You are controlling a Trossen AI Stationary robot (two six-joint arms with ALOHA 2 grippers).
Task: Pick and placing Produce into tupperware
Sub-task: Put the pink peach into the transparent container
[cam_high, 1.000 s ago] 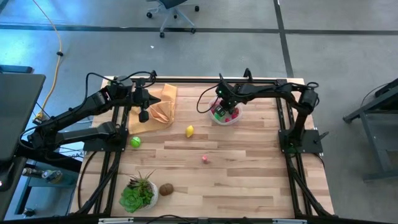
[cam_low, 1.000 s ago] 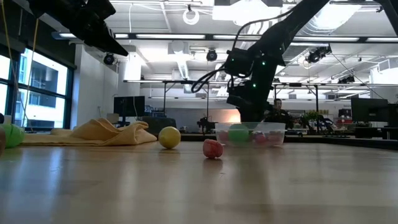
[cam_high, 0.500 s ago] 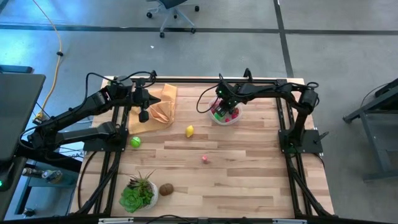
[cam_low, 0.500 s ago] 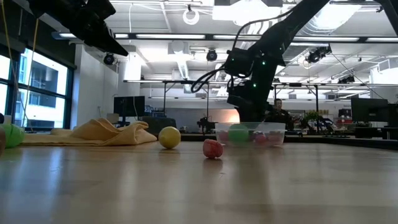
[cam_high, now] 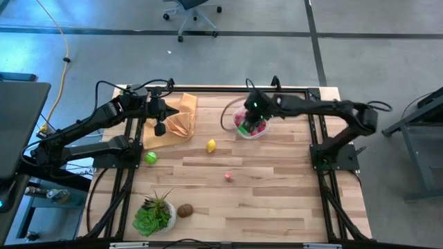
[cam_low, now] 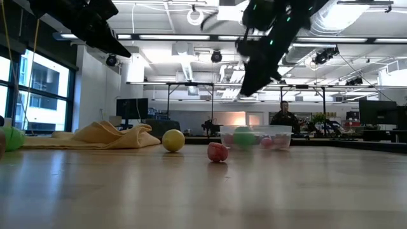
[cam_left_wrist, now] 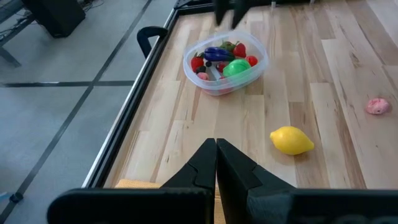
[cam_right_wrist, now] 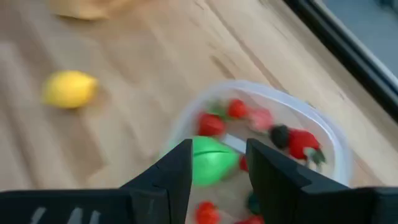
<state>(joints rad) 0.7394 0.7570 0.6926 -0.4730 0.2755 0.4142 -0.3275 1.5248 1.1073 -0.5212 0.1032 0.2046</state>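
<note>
Right wrist view | right end effector released, empty | tupperware directly beneath

Wooden tabletop carries: cloth, tub, lemon, green fruit, pink piece, potted plant, brown piece.

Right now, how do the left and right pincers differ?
The left pincer is shut and empty; the right pincer is open and empty. The left pincer hangs over the tan-orange cloth at the table's left side; the right pincer is raised above the tupperware, which holds produce. Both are off the wooden table and touch nothing.
</note>
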